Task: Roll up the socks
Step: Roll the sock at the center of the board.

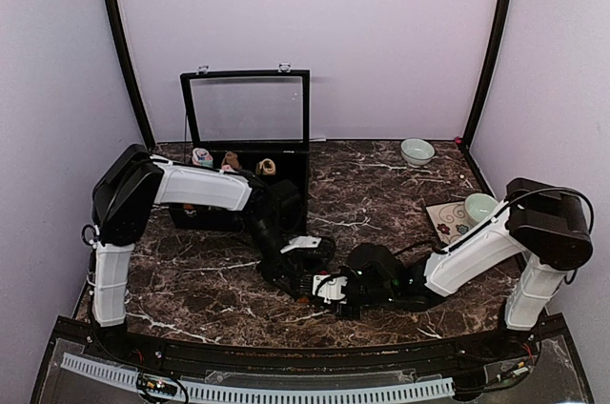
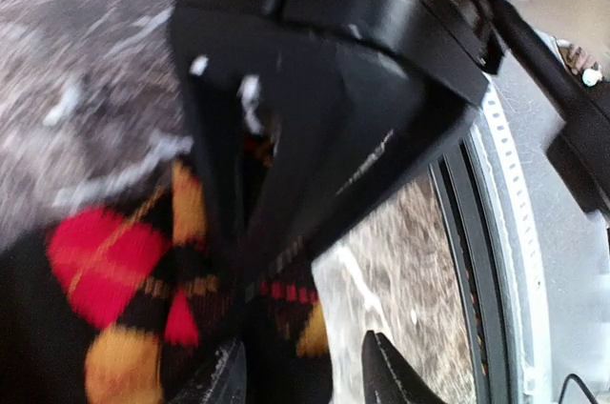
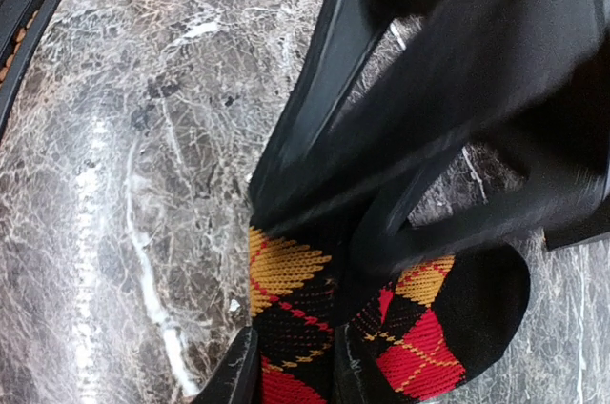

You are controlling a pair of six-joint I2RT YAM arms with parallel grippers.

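Observation:
A black sock with red and orange argyle diamonds (image 3: 410, 347) lies on the marble table, bunched between both grippers near the front edge. My right gripper (image 3: 295, 377) is shut on a fold of it, and fabric fills the gap between its fingers. My left gripper (image 2: 305, 377) comes in from the other side. Its fingertips (image 2: 389, 373) stand apart over the sock's edge (image 2: 114, 271), with bare marble showing beside the cloth. In the top view the left gripper (image 1: 303, 275) and right gripper (image 1: 335, 292) meet and hide nearly all of the sock. No cream striped sock is in view.
A black box (image 1: 286, 171) with its clear lid raised stands at the back left, with small sock rolls (image 1: 232, 160) inside. A pale bowl (image 1: 416, 151) sits at the back right, and a cup (image 1: 479, 206) stands on a patterned mat (image 1: 444, 223). The table's black front rail (image 1: 286, 352) is close.

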